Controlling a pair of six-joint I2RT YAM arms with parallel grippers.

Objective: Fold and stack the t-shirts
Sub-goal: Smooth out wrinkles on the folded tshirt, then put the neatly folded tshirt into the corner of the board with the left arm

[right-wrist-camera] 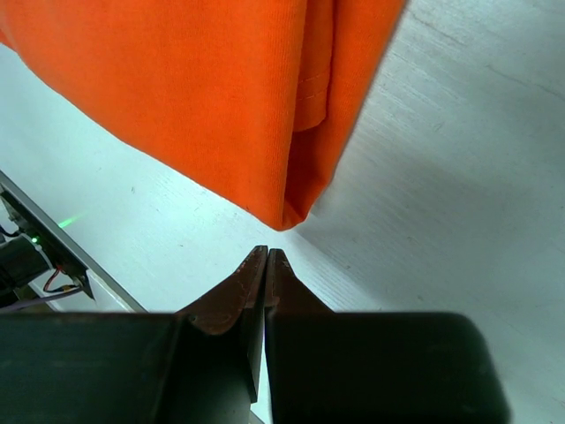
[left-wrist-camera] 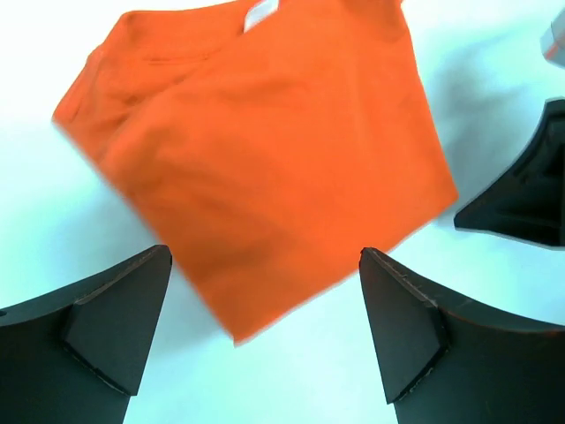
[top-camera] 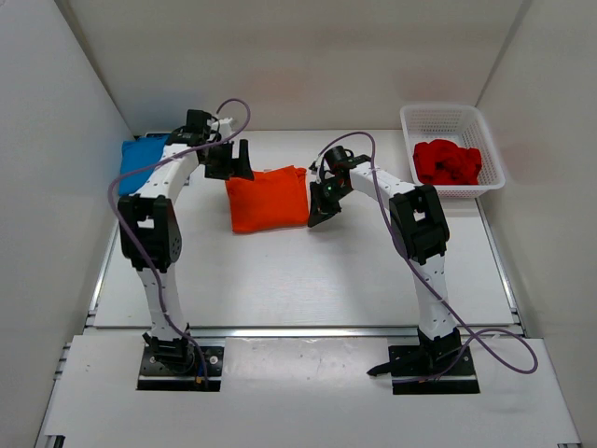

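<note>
Left wrist view showed the left jaws spread wide with nothing between them, hanging over the orange shirt (left-wrist-camera: 265,159). That shirt lay folded flat under them, one corner reaching down into the gap between the two tips, and a small white tag (left-wrist-camera: 257,12) showed at its collar. Whether the tips touched the cloth could not be told.

Right wrist view showed the right jaws pressed fully together and holding nothing. Their tips pointed at a folded corner of the orange shirt (right-wrist-camera: 221,97), which ended just ahead of them with a strip of bare desk (right-wrist-camera: 459,177) between.

Top external view placed the left jaws at the far left corner of the orange shirt (top-camera: 269,201) and the right jaws just beside its right edge. The shirt sat as a tidy folded block near the middle of the desk (top-camera: 308,280), between the two arms.

Farther out, the blue shirt (top-camera: 142,159) lay at the far left of the desk, partly hidden behind the left arm (top-camera: 154,219). The red shirt (top-camera: 448,163) sat crumpled inside the basket (top-camera: 448,117) at the far right corner, well apart from the other two shirts. The right arm (top-camera: 420,233) reached in from the right.
</note>
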